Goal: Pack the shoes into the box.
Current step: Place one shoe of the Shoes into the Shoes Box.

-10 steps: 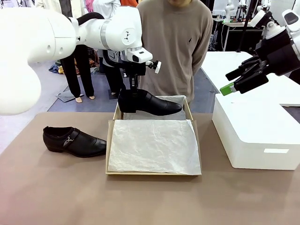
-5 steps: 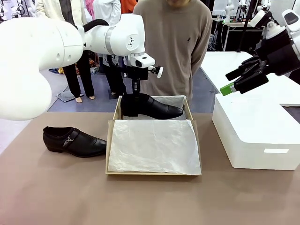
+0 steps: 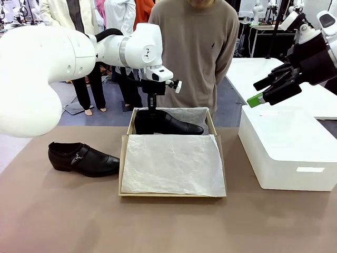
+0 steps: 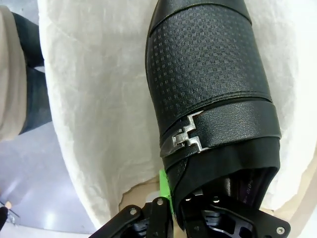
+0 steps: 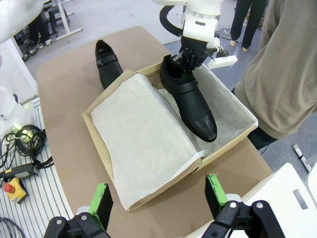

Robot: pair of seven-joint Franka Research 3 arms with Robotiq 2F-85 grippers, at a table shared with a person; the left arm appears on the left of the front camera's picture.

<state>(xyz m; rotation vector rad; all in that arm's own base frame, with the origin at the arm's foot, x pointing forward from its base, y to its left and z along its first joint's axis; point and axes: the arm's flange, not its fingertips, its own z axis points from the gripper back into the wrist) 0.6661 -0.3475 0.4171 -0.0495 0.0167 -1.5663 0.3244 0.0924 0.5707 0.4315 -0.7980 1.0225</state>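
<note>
The left hand (image 3: pixel 151 109) grips a shoe (image 3: pixel 174 122) by its heel, level inside the box (image 3: pixel 122 168) for setting down; the right hand (image 3: pixel 258 91) gapes idle.

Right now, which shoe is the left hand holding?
The shoe at the box's far end, its heel collar pinched by the left hand. The other shoe sits on the table left of the box, untouched.
</note>
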